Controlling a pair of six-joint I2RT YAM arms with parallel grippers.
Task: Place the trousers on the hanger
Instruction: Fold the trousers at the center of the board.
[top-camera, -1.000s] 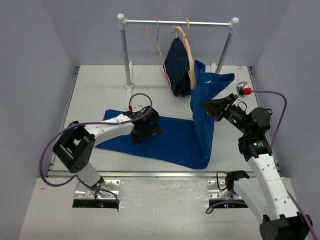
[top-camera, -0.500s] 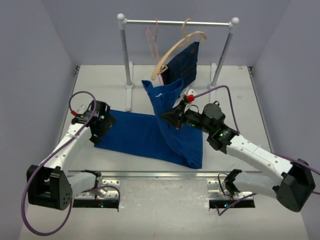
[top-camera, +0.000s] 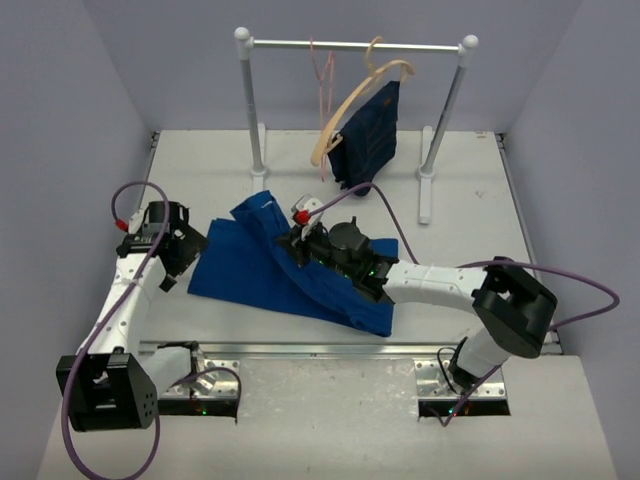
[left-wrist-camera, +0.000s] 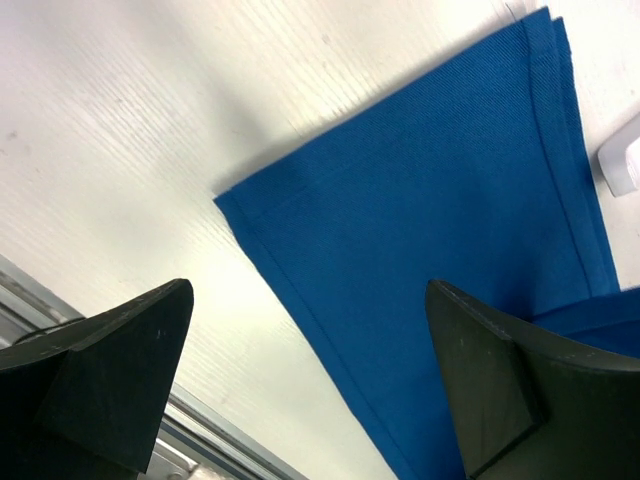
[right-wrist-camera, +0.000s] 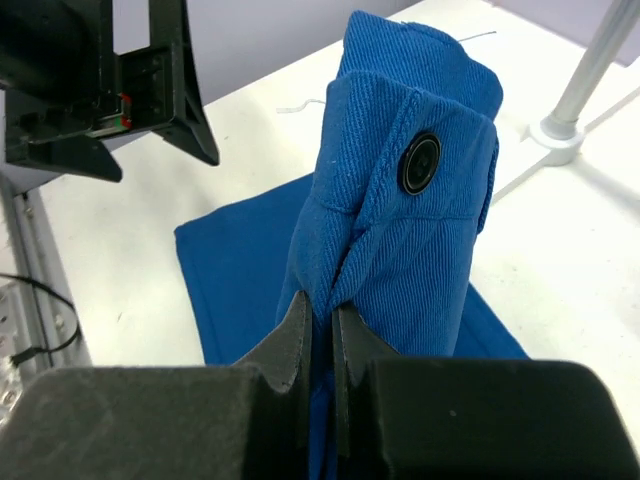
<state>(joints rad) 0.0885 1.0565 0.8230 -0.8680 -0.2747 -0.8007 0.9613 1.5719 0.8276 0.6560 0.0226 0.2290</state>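
Observation:
The royal-blue trousers (top-camera: 262, 268) lie folded across the table's middle. My right gripper (top-camera: 297, 248) is shut on a pinched fold of their waistband and holds it raised above the legs; in the right wrist view (right-wrist-camera: 322, 318) the waistband (right-wrist-camera: 400, 240) with its black button (right-wrist-camera: 420, 161) stands just past the tips. My left gripper (top-camera: 178, 254) is open and empty, beside the leg hems at the left. In the left wrist view (left-wrist-camera: 310, 390) the leg end (left-wrist-camera: 430, 220) lies flat below the open jaws. The pink wire hanger (top-camera: 322, 72) hangs on the rail, bare.
A white clothes rail (top-camera: 350, 45) on two posts stands at the back. A pale wooden hanger (top-camera: 350, 100) with a dark navy garment (top-camera: 368, 145) hangs to the right of the pink one. The table's metal front edge (top-camera: 300, 348) runs below the trousers.
My right gripper has carried the waist end left and down, from upright at the right to low over the legs. My left gripper has moved left, off the cloth.

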